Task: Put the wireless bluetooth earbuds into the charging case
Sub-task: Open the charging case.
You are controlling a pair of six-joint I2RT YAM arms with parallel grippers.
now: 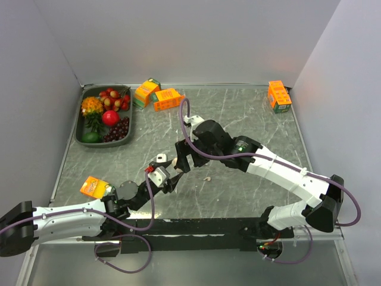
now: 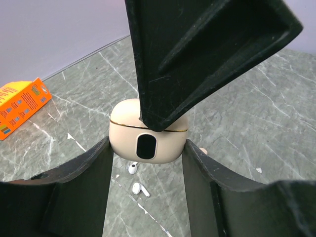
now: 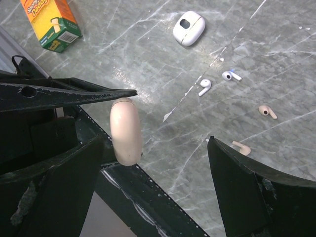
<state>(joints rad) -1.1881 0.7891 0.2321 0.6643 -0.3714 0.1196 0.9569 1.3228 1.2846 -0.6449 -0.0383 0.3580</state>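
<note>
The left gripper (image 2: 146, 145) is clamped on the beige charging case (image 2: 123, 133) and holds it, as it seems, well above the table (image 2: 247, 123); the lid looks closed, with its seam line unbroken. The right gripper (image 3: 155, 143) has its jaws wide apart and grips nothing; one finger sits at the lid seam, I judge in order to open it. The white earbuds (image 3: 205, 87) lie on the table, well apart from this case, near a white case (image 3: 189, 28) and two beige earbuds (image 3: 266, 111); so no earbud is inserted yet; opening, picking and inserting are all left.
</note>
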